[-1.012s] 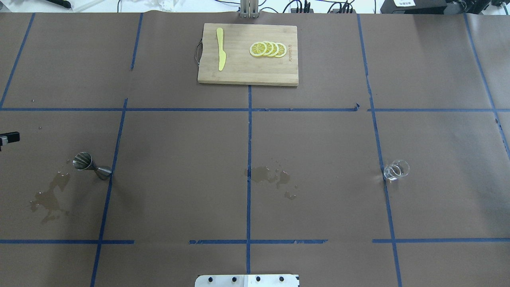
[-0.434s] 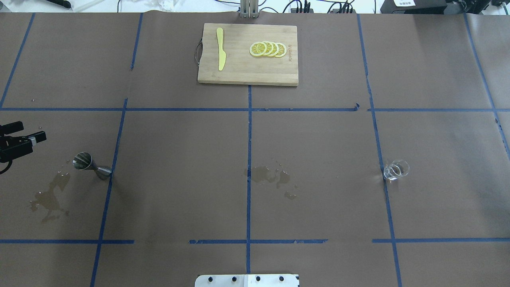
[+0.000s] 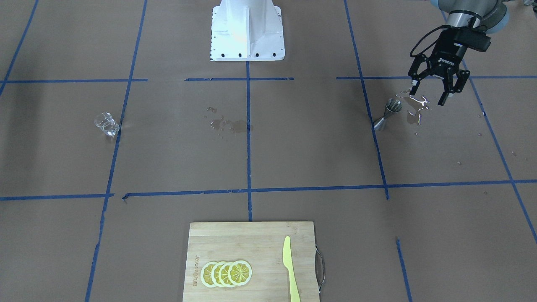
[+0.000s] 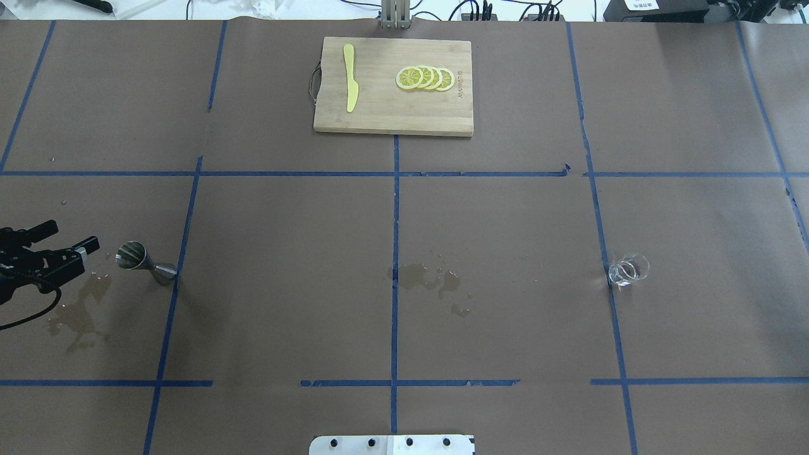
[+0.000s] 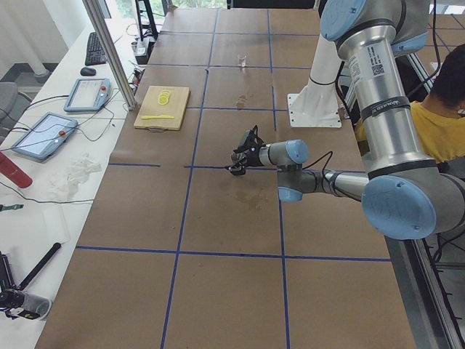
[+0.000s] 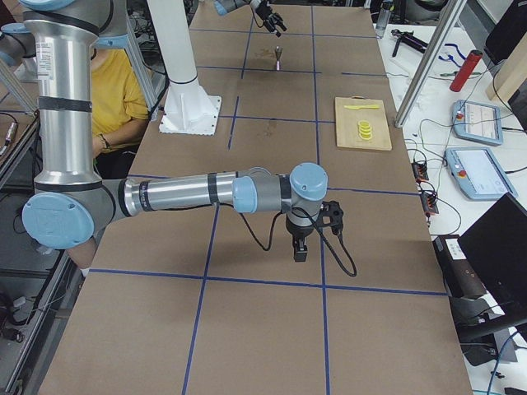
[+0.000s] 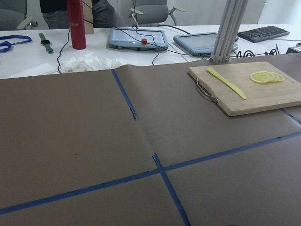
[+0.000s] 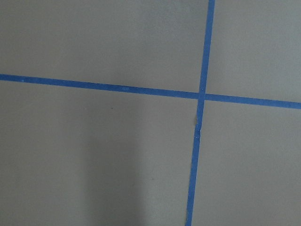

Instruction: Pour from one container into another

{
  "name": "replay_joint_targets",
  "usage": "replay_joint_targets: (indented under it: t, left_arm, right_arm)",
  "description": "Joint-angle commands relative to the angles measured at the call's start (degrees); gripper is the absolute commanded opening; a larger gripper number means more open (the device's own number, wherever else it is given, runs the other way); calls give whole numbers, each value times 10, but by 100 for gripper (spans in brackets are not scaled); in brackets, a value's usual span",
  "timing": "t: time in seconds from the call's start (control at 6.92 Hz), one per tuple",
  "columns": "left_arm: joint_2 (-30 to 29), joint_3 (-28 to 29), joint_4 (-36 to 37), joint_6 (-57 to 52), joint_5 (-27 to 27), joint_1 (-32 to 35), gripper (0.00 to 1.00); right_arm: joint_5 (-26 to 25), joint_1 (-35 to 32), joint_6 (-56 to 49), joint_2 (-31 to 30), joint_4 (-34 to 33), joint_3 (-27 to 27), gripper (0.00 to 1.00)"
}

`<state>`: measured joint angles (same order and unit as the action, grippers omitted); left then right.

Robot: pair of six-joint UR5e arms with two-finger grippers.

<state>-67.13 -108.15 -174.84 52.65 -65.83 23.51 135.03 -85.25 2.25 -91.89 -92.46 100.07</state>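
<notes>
In the front-facing view the left gripper (image 3: 428, 94) hangs with jaws spread wide just beside the standing steel jigger (image 3: 388, 113), with the glass cup (image 3: 107, 124) well apart across the table; in the exterior right view the right gripper (image 6: 302, 249) points down, its opening impossible to tell.

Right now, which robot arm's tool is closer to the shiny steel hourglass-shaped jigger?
Left. The left tool hangs open right beside the shiny steel hourglass-shaped jigger, not touching it. The right tool is far away at the opposite end.
</notes>
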Motion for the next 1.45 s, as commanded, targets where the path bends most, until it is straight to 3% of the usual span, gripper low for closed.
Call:
replay_joint_targets:
  t: [0.0, 0.43, 0.72, 0.87, 1.3]
  left_arm:
    - [2, -1, -23, 19, 150, -133, 96]
    - [-1, 34, -16, 13, 322, -243, 99]
    - [-27, 64, -17, 17, 341, -252, 99]
    - [-70, 98, -21, 15, 357, -252, 99]
    - [-90, 136, -23, 13, 356, -252, 99]
  right_arm:
    - [-1, 0, 0, -1, 0, 3, 100]
    - [1, 0, 0, -1, -1, 1, 100]
    - [2, 0, 0, -1, -1, 2, 100]
    - [4, -1, 0, -2, -1, 3, 100]
    - [5, -1, 0, -1, 0, 3, 100]
